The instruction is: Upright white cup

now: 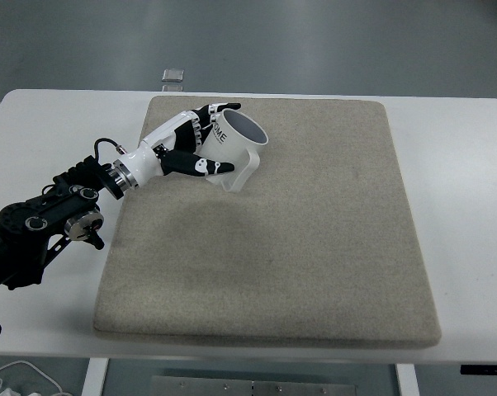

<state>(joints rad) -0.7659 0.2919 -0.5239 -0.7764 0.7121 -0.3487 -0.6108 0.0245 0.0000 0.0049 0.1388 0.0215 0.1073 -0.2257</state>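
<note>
The left robot hand (191, 140) is closed around a white cup (234, 148). Its fingers (216, 110) wrap over the far side of the cup near the rim, and the thumb (205, 166) presses along the near side. The hand is white on the back with black joints, and it joins a black arm (46, 223) that comes in from the left edge over the table (463, 206).

The cup is tilted, not upright: its dark opening faces up and to the right, away from the hand. Dark letters are printed on the side next to the fingers, only partly readable. The handle (247, 173) points down and to the right, close to or touching the mat; I cannot tell which.

The cup is over the far left part of a large grey-beige mat (298, 247) that covers most of the table. A small flat object (173, 76) lies at the table's far edge, just beyond the mat.
</note>
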